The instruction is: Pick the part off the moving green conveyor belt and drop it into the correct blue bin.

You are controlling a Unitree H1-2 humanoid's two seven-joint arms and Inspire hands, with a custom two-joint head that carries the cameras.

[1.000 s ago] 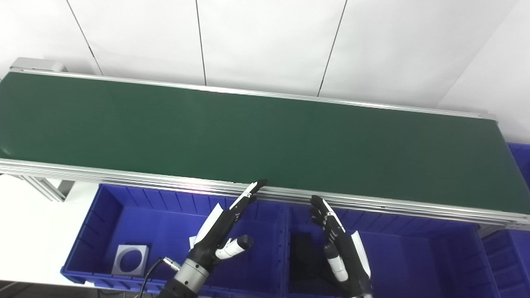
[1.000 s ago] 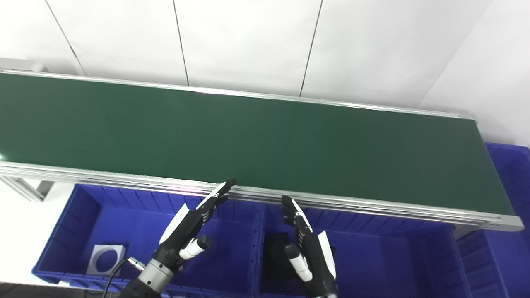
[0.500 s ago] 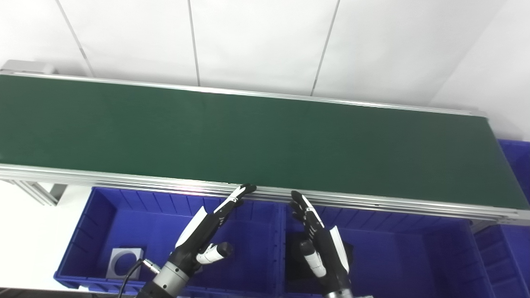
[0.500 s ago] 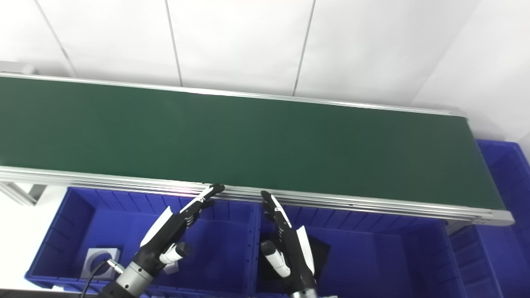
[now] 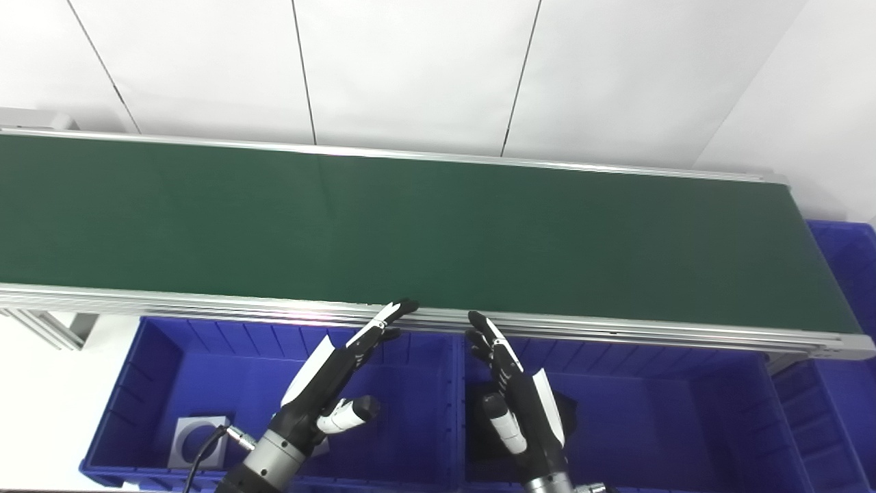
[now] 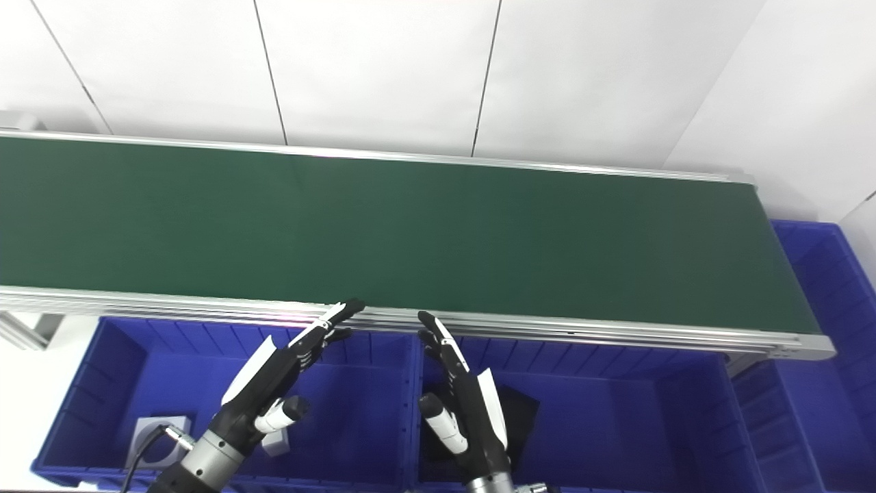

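Observation:
The green conveyor belt point(image 5: 438, 233) runs across the view and carries no part. Both hands hover just in front of its near rail, over the blue bins. My left hand point(image 5: 328, 383) is open, fingers stretched toward the rail, above the left blue bin point(image 5: 171, 356). That bin holds a grey square part with a round hole point(image 5: 198, 441). My right hand point(image 5: 517, 404) is open too, fingers pointing up, above the middle blue bin point(image 5: 684, 424), which holds a black part point(image 6: 517, 418) partly hidden behind the hand.
Another blue bin point(image 6: 831, 287) stands past the belt's right end. A white panelled wall point(image 5: 410, 68) rises behind the belt. The aluminium frame leg point(image 5: 48, 320) shows at the lower left.
The camera has turned right, shifting the whole picture left. Both hands stay open near the belt's front rail; the right hand has drawn closer to the left one.

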